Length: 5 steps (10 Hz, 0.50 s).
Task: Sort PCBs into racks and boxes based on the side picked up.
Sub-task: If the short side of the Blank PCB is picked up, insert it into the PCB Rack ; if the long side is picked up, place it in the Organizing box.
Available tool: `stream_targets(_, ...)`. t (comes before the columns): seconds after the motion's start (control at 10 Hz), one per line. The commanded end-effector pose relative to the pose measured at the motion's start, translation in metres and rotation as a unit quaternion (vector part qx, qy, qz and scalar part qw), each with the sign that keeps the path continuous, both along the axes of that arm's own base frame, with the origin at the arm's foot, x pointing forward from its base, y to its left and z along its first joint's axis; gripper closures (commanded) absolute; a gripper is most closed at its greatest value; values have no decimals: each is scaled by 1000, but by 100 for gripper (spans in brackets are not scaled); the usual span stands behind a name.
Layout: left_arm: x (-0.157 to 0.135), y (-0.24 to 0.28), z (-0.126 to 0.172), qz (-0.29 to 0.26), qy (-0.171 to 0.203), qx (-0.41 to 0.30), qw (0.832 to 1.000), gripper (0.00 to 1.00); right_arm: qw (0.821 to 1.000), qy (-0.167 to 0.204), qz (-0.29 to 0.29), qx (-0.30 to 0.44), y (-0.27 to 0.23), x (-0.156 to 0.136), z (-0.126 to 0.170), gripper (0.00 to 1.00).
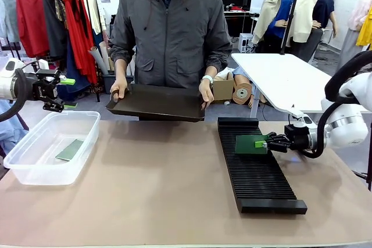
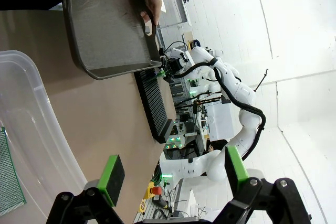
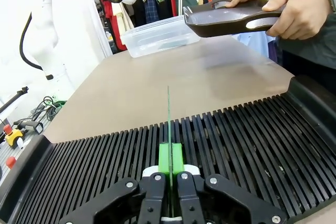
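Observation:
My right gripper (image 1: 265, 143) is shut on a green PCB (image 1: 250, 143) and holds it on edge over the far part of the black slotted rack (image 1: 261, 181). In the right wrist view the PCB (image 3: 168, 121) stands edge-on between the shut green pads (image 3: 164, 158), its lower edge down among the slots of the rack (image 3: 252, 140). At the left, my left gripper (image 1: 67, 93) hangs open and empty above the clear box (image 1: 35, 172). One pale green PCB (image 1: 70, 150) lies flat in that box. The left wrist view shows the open pads (image 2: 111, 174), the box (image 2: 47, 124) and that PCB (image 2: 9, 174).
A person at the far side holds a black shallow tray (image 1: 157, 101) with both hands above the table's far edge; it also shows as the tray (image 3: 231, 17) beside a hand (image 3: 294, 3). The brown table between box and rack is bare. A white table (image 1: 290, 79) stands behind.

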<state>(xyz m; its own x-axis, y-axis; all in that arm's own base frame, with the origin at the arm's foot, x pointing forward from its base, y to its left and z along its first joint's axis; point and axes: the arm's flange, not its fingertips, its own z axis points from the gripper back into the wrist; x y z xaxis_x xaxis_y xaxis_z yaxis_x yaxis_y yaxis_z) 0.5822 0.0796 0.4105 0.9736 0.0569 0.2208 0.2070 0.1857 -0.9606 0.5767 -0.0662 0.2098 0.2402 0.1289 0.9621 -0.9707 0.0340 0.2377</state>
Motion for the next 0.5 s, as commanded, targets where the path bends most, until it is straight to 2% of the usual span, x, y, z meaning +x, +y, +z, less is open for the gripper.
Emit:
stream_targets(0.0, -2, 0, 2, -1, 5, 2, 1000, 0, 999, -7, -13, -29, 7, -9, -6, 100)
stream_targets(0.4, -2, 0, 2, -1, 5, 2, 1000, 0, 1000, -8, -13, -11, 5, -5, 1, 100)
